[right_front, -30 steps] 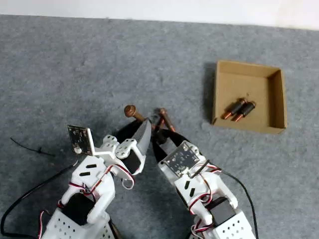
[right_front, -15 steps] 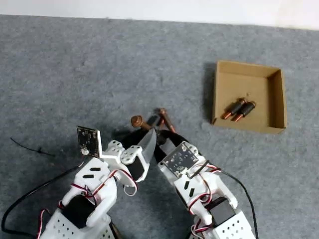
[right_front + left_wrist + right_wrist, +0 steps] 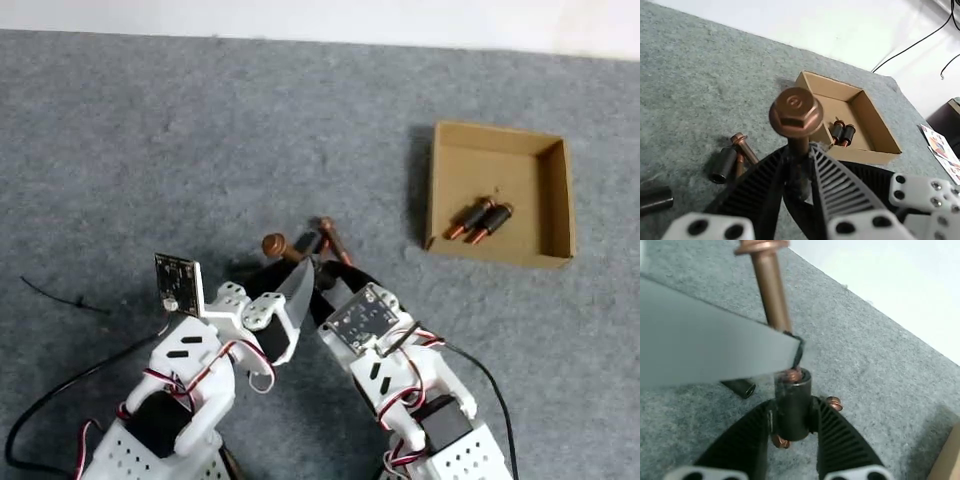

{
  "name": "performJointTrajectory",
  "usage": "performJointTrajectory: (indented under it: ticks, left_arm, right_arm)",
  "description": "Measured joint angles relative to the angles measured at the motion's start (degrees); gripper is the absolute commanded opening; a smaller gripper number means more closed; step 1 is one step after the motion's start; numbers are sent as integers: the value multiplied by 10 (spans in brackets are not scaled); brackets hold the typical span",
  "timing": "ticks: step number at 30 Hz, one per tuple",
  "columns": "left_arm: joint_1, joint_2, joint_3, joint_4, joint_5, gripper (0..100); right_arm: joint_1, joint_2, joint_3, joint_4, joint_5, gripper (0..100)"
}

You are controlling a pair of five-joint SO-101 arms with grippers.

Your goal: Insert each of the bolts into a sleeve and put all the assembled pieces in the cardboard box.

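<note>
Shifted closer since a second ago, the left gripper (image 3: 800, 156) clenches the copper hex-head bolt (image 3: 794, 113), its tip at the mouth of the black cylindrical sleeve (image 3: 792, 405) grasped by the right gripper (image 3: 793, 411)

The grey, felt-covered bench (image 3: 150, 130) carries a cardboard box (image 3: 500, 168) at the right of the high view. A loose bolt (image 3: 336, 243) lies near the middle with a dark sleeve (image 3: 722, 165) just beside it. A thin black tie (image 3: 60, 297) lies at the left.
</note>
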State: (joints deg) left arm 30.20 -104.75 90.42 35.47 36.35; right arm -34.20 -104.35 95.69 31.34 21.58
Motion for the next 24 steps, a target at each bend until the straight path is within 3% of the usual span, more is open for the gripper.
performJointTrajectory:
  ticks: [24]
  left_arm:
    - [11, -1, 47, -4, -21, 6]
  right_arm:
    - [0, 2, 0, 2, 1, 5]
